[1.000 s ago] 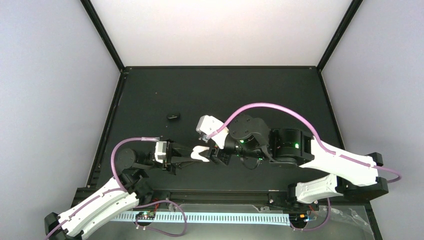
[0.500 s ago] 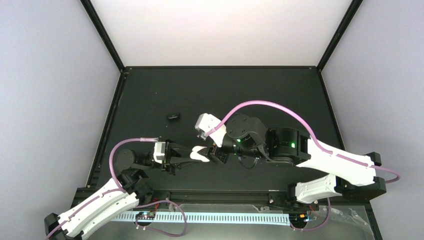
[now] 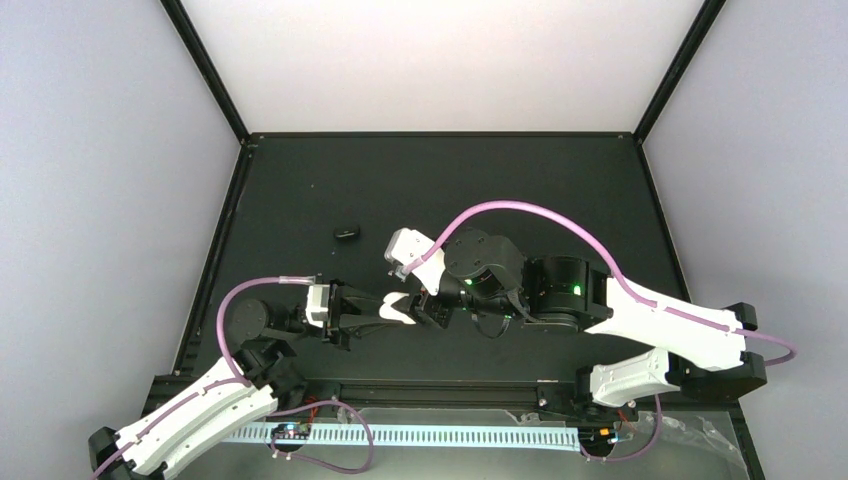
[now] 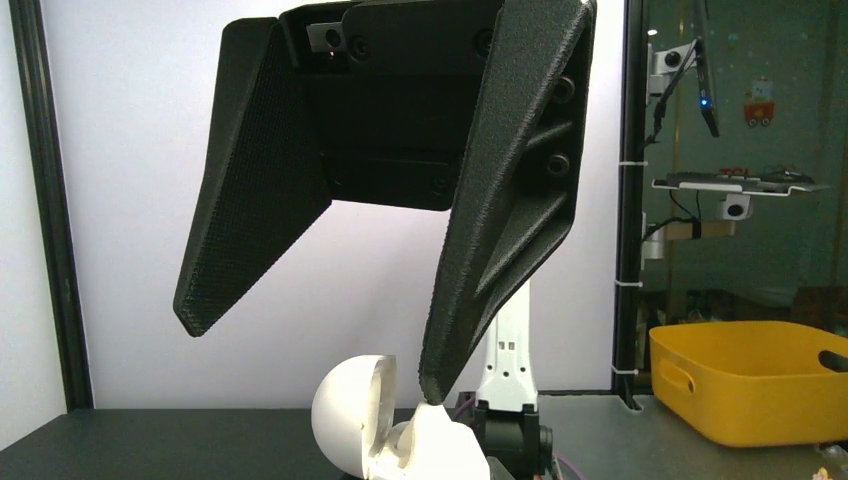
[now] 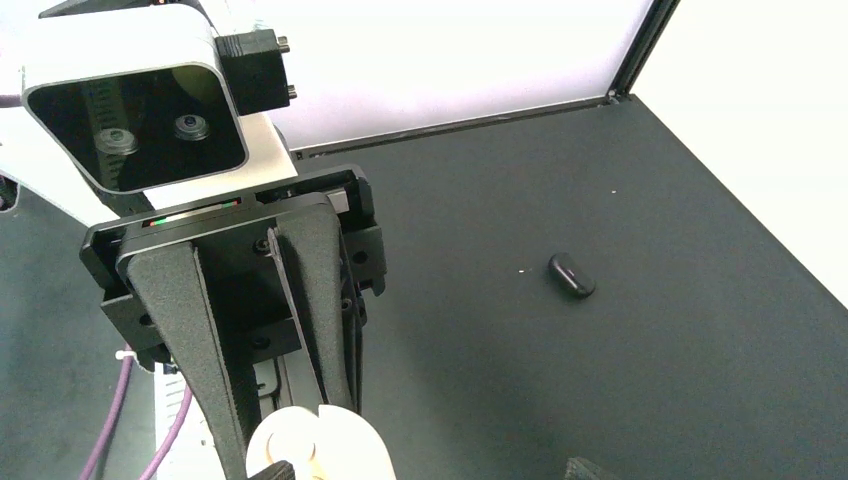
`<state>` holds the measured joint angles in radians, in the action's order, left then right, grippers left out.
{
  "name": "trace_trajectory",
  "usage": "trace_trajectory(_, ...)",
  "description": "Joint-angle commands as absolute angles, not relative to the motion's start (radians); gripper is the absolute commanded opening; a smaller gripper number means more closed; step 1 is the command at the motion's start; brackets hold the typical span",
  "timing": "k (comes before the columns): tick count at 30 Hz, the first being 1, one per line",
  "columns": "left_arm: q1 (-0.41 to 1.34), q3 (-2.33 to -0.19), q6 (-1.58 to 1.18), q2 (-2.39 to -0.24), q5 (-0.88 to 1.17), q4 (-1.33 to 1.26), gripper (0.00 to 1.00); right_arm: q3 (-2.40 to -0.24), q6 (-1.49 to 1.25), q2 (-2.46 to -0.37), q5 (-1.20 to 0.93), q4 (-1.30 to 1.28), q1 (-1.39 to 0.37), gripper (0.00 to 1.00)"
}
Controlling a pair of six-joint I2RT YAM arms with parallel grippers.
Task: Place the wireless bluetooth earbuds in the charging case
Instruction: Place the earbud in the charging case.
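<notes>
From above, the left tool [image 3: 386,310] was clamped narrow on the white charging case [image 3: 402,306] at the near middle of the table [image 3: 560,190], with the right tool [image 3: 426,306] close against it. A black earbud [image 3: 346,233] lay well apart, to the far left.

The left wrist view showed the right tool's fingers spread wide, one tip touching the open case's inside.

The right wrist view showed the case pinched by its sides. The bud looked light, hard and slippery; I'd pinch it across its middle.
</notes>
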<state>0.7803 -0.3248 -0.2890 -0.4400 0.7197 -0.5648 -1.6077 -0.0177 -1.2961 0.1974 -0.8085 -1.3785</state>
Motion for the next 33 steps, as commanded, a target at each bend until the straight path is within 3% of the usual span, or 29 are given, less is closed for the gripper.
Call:
trace_trajectory(1, 0.785, -0.340, -0.290, -0.421, 0.724, -0.598, 0.01, -1.597, -0.033, -1.311, 0.208, -0.820, -1.370, 0.69)
trace_trajectory(14, 0.785, -0.353, -0.290, -0.399, 0.711, -0.590, 0.02, -1.605, -0.038, -1.336, 0.178, -0.863, -1.365, 0.69)
trace_trajectory(27, 0.785, -0.342, -0.371, -0.423, 0.627, -0.588, 0.01, -1.800, -0.037, -1.263, 0.157, -0.911, -1.349, 0.69)
trace_trajectory(33, 0.785, -0.321, -0.541, -0.440, 0.541, -0.677, 0.02, -1.806, -0.132, -1.232, -0.064, -0.905, -1.256, 0.64)
